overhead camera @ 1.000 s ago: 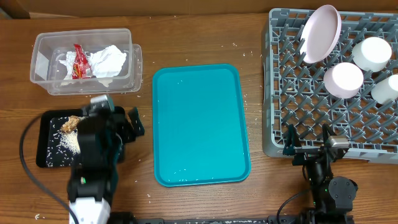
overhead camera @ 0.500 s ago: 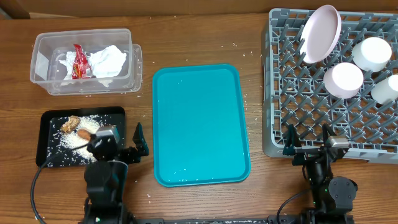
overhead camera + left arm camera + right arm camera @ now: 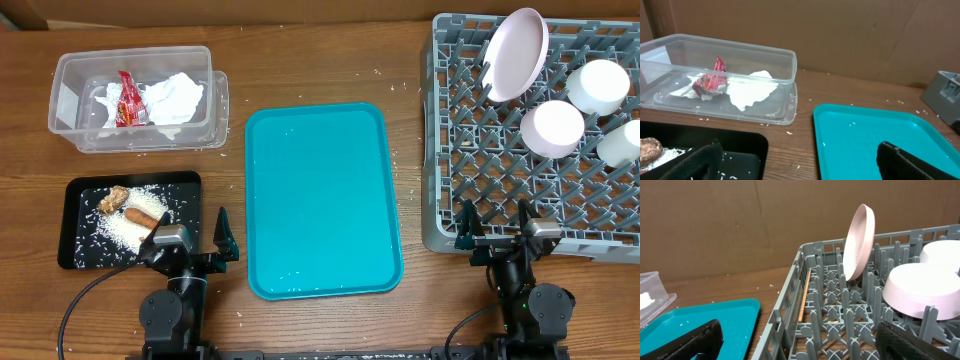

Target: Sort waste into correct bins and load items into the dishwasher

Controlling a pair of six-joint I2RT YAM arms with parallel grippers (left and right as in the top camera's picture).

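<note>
The teal tray lies bare at the table's middle. The clear bin at back left holds a red wrapper and crumpled white paper; it also shows in the left wrist view. The black tray holds rice and brown food bits. The grey dish rack at right holds a pink plate and white bowls. My left gripper is open and empty at the front edge between the black and teal trays. My right gripper is open and empty at the rack's front edge.
Loose rice grains are scattered on the wood around the trays. A cardboard wall stands behind the table. In the right wrist view the rack fills the space between my fingers, with the plate upright in it.
My left arm has drawn back from over the black tray toward the front edge. The food on the black tray now shows almost fully. The right arm has not moved.
</note>
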